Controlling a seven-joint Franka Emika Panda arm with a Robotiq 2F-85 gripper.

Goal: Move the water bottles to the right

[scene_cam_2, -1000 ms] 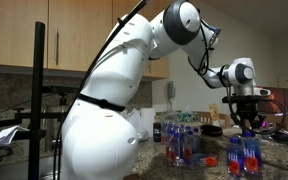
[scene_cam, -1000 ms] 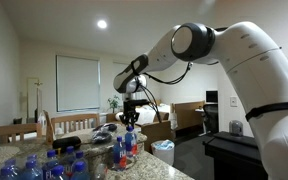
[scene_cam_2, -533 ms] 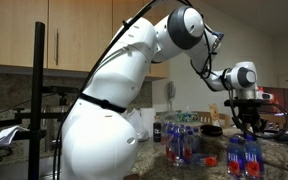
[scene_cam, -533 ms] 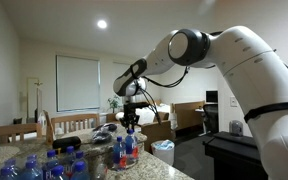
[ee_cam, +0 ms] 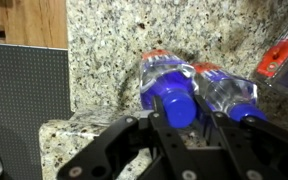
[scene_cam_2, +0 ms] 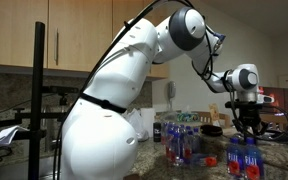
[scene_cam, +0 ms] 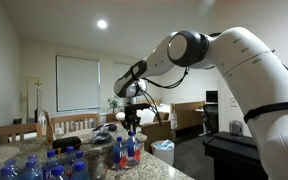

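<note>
Descent is the change: the gripper (scene_cam_2: 249, 127) has come lower over a small cluster of water bottles (scene_cam_2: 244, 158). In the wrist view its jaws are closed on one round blue cap (ee_cam: 174, 100). That suggests a grasp has already closed. Directly beneath are clear, glossy plastic bodies with touches of red, standing on the speckled, polished granite surface (ee_cam: 104, 50). A second group (scene_cam_2: 181, 142) waits off to the gripper's side.

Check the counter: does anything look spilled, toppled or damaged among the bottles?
One bottle lies on its side. The other water bottles stand upright in clusters on the granite counter, no spill is visible, and the gripper hangs above one pair.
</note>
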